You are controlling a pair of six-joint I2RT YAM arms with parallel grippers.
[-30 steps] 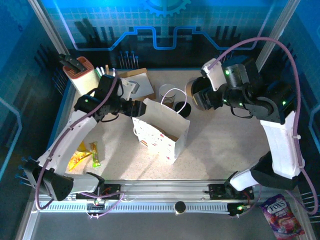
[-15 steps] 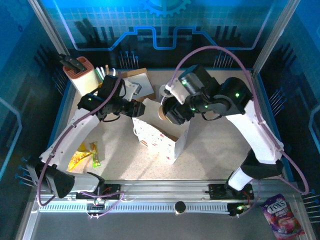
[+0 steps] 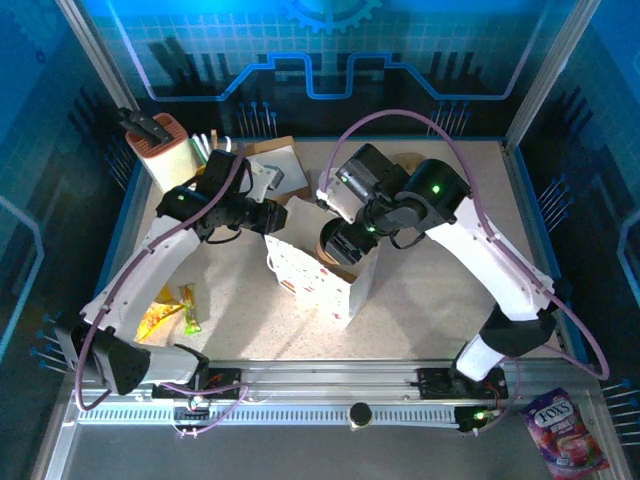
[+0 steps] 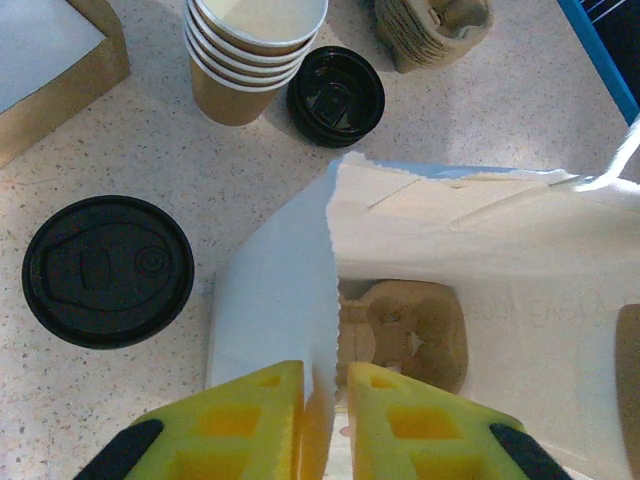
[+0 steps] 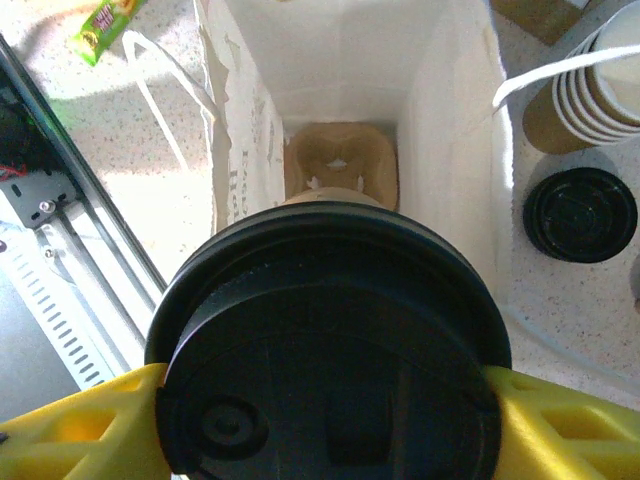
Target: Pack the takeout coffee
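Note:
A white printed paper bag [image 3: 318,272] stands open at mid-table, with a beige pulp carrier [image 4: 405,335] lying at its bottom. My left gripper [image 4: 325,400] is shut on the bag's left rim [image 3: 275,215], the paper wall [image 4: 270,290] pinched between the yellow fingers. My right gripper [image 5: 325,420] is shut on a tan takeout coffee cup [image 3: 333,243] with a black lid [image 5: 330,350], held just above the bag's mouth and over the carrier [image 5: 340,160]. Another lidded cup [image 4: 108,270] stands on the table left of the bag.
A stack of empty cups [image 4: 255,50], loose black lids [image 4: 337,95] and spare carriers [image 4: 435,30] sit behind the bag. At the back left are a cardboard box [image 3: 275,165] and a holder [image 3: 160,145]. Snack packets [image 3: 165,310] lie front left.
The right arm has swung in from the back right with the lidded cup and now holds it over the bag's mouth. The left gripper's fingers have closed on the bag's rim.

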